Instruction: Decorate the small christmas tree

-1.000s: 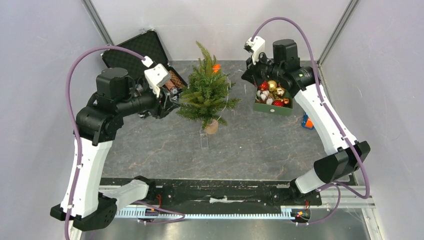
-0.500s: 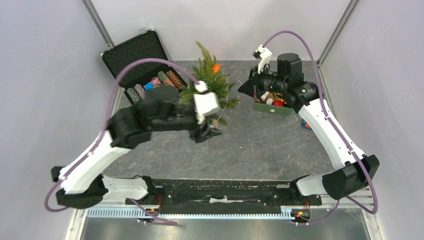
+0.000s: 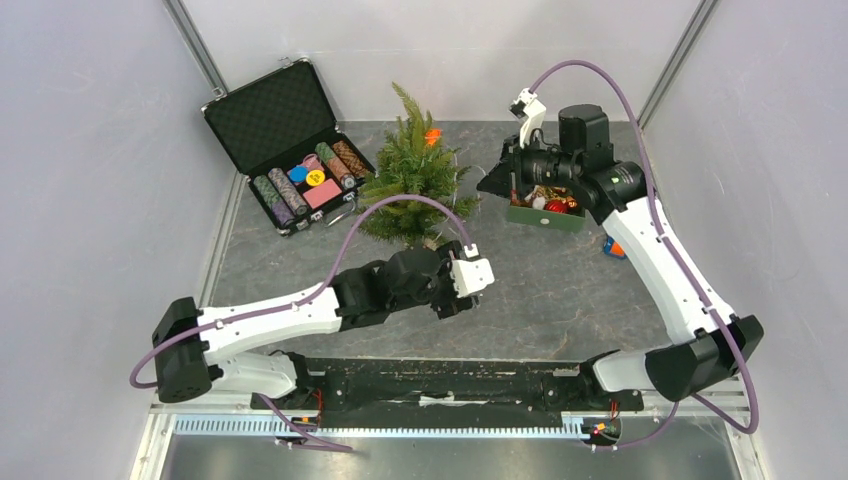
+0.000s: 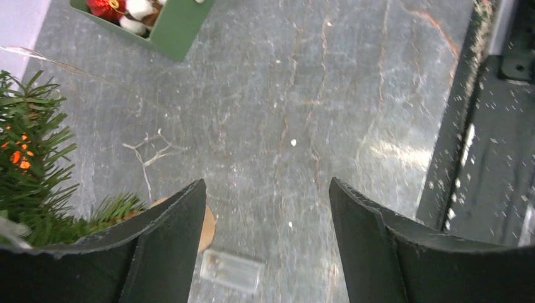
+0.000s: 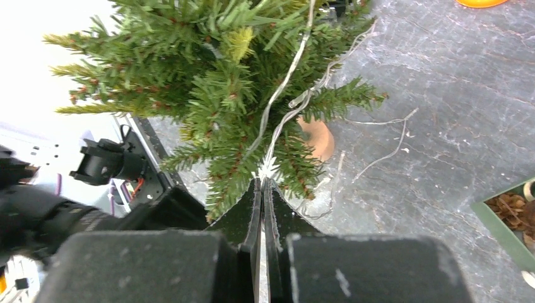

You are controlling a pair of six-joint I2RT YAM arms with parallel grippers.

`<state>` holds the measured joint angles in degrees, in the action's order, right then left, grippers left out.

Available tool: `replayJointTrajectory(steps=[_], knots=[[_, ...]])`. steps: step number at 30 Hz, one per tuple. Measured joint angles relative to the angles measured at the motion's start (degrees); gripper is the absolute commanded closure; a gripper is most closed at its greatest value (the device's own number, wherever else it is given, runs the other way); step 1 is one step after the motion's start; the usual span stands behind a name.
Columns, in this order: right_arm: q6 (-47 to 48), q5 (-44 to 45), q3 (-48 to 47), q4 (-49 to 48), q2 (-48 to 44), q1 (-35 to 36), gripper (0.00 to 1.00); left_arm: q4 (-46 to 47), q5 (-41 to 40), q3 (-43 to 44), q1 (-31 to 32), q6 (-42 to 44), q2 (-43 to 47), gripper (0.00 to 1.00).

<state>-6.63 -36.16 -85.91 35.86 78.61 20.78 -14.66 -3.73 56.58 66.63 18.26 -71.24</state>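
Observation:
The small christmas tree (image 3: 410,180) stands at the back middle of the table, an orange ornament (image 3: 432,135) near its top. A thin silvery light string (image 5: 287,82) runs down through its branches to my right gripper (image 5: 262,183), which is shut on the string's end. That gripper (image 3: 497,180) hangs just right of the tree. My left gripper (image 3: 452,300) is low in front of the tree, open and empty (image 4: 268,189). The tree's wooden stump (image 4: 207,224) and a clear plastic battery box (image 4: 230,271) lie by its left finger.
A green box of ornaments (image 3: 545,212) sits right of the tree, under the right arm. An open black case of poker chips (image 3: 300,150) stands at the back left. A small orange and blue item (image 3: 612,245) lies at the right edge. The black rail (image 4: 492,158) borders the near side.
My left arm has swung from the case, past the tree's left side, to low in front of the tree, and its jaws have opened wider. The right gripper has shifted slightly, still shut.

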Motion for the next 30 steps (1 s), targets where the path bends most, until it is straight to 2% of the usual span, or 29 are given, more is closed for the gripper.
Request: replayJointTrajectory(steps=[8, 13, 19, 22, 23, 26, 30], knots=[[-3.34, -1.38, 0.0, -0.35, -4.31, 0.0, 1.0, 28.3, -1.53, -14.58, -0.52, 1.64, -1.53, 0.17], [-4.35, -2.01, 0.04, -0.44, -6.01, 0.0, 1.0, 46.31, -4.74, -18.32, -1.16, 6.03, -7.65, 0.18], [-4.46, -2.47, 1.29, -0.35, -6.25, 0.0, 1.0, 58.8, -7.54, -19.87, -1.27, 8.7, -12.31, 0.23], [-4.48, -2.62, 1.64, -0.17, -6.25, 0.0, 1.0, 63.04, -9.53, -19.8, -1.29, 9.33, -14.56, 0.3], [-4.48, -2.64, 1.64, -0.15, -6.25, 0.0, 1.0, 63.91, -9.81, -19.76, -1.31, 9.66, -15.23, 0.36], [-4.5, -2.78, 1.64, -0.15, -6.25, 0.0, 1.0, 66.01, -10.36, -19.67, -1.31, 10.47, -17.29, 0.64], [-4.76, -3.17, 1.75, -0.31, -6.27, 0.0, 1.0, 66.99, -11.08, -19.67, -1.31, 10.67, -18.05, 0.68]])
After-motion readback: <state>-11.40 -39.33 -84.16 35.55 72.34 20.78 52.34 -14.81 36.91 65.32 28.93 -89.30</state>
